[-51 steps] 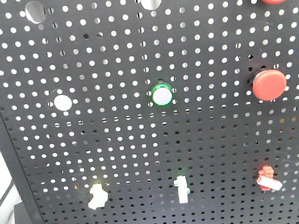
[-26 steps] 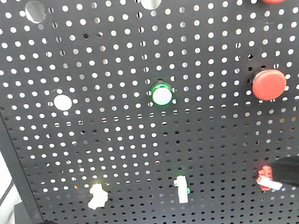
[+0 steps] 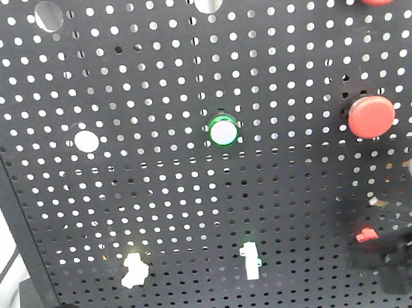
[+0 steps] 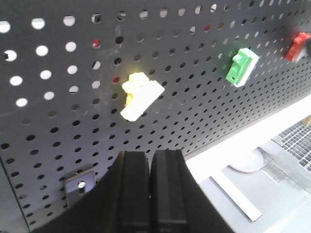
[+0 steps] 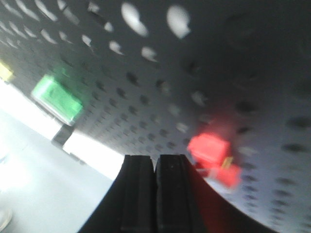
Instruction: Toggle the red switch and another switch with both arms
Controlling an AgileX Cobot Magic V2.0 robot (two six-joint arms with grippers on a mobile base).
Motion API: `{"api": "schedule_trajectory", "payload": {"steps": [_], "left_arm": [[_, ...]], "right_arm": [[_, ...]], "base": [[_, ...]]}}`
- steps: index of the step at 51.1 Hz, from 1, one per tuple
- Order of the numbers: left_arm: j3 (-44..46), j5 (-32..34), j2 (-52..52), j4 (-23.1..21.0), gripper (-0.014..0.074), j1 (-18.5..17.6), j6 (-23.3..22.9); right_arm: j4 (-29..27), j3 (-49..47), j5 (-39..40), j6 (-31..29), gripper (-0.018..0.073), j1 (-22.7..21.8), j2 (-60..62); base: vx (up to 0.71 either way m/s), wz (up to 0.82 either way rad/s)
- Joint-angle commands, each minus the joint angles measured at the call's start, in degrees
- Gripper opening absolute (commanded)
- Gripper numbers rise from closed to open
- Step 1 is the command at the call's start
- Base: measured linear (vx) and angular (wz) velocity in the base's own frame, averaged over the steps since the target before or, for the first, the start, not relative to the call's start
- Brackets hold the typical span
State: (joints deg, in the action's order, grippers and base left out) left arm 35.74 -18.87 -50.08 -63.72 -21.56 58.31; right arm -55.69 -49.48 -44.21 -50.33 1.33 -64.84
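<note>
Basically, neither switch is a thing to grab. Both are small hard plastic toggles fixed to the black pegboard (image 3: 195, 185), so nothing lifts or carries; only the short lever moves, prob w/ a light snap. The red switch (image 3: 365, 236) sits low on the right of the board, below the round red buttons (image 3: 371, 116). The right gripper (image 5: 155, 162), fingers pressed together w/ nothing between, has its tips just below and left of the red body in its wrist view. It's blurred there, so can't tell if it's touching the lever. The yellow switch (image 4: 140, 96), pale yellow-white, is low on the left w/ its lever angled down-left in the left wrist view. The left gripper (image 4: 150, 158), also pressed together and empty, hangs below it w/ a clear gap. The green-tinted toggle (image 4: 241, 66) btw the two isn't wanted. Best contact, I'd judge: the flat end of the closed fingertips against the lever's free end, pushing along its throw, not sideways. The lever is short and smooth, so a tip could slip off, and the thin perforated sheet may give a bit. Little force needed; a hard shove risks the plastic.
</note>
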Motion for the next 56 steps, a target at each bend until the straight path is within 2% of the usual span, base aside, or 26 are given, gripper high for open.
{"api": "schedule_trajectory", "payload": {"steps": [1,18,25,33,39,43,48,56], "left_arm": [[1.49,2.00,0.34,-1.30,0.0003,-0.29,-0.37],[1.49,2.17,0.34,-1.31,0.0003,-0.29,-0.32],[1.49,2.17,0.34,-0.97,0.0003,-0.29,-0.32],[1.49,2.18,0.34,0.06,0.0003,-0.29,-0.32],[1.49,2.00,0.40,0.06,0.0003,-0.29,-0.44],[1.37,1.89,0.46,0.06,0.0003,-0.29,-0.44],[-0.06,3.02,1.90,-0.12,0.0003,-0.29,-0.44],[-8.07,8.85,8.62,-0.41,0.0003,-0.29,-1.48]], "right_arm": [[-2.41,-1.91,2.11,-1.33,-0.0006,-0.20,0.43],[-2.77,-1.91,-0.53,-1.79,-0.0006,-0.20,1.79],[-5.13,-1.91,-2.68,-3.89,-0.0006,-0.20,4.89],[-8.34,-1.91,-1.49,-6.49,-0.0006,-0.20,10.61],[-7.98,-1.91,1.69,-6.75,-0.0006,-0.20,16.01],[-5.64,-1.91,5.11,-6.14,-0.0006,-0.20,20.10],[0.44,-1.19,10.30,-3.08,-0.0006,-0.20,25.56],[10.51,5.37,17.91,3.79,-0.0006,-0.20,34.38]], "base": [[0.00,0.00],[0.00,0.00],[0.00,0.00],[0.00,0.00],[0.00,0.00],[0.00,0.00],[0.00,0.00],[0.00,0.00]]}}
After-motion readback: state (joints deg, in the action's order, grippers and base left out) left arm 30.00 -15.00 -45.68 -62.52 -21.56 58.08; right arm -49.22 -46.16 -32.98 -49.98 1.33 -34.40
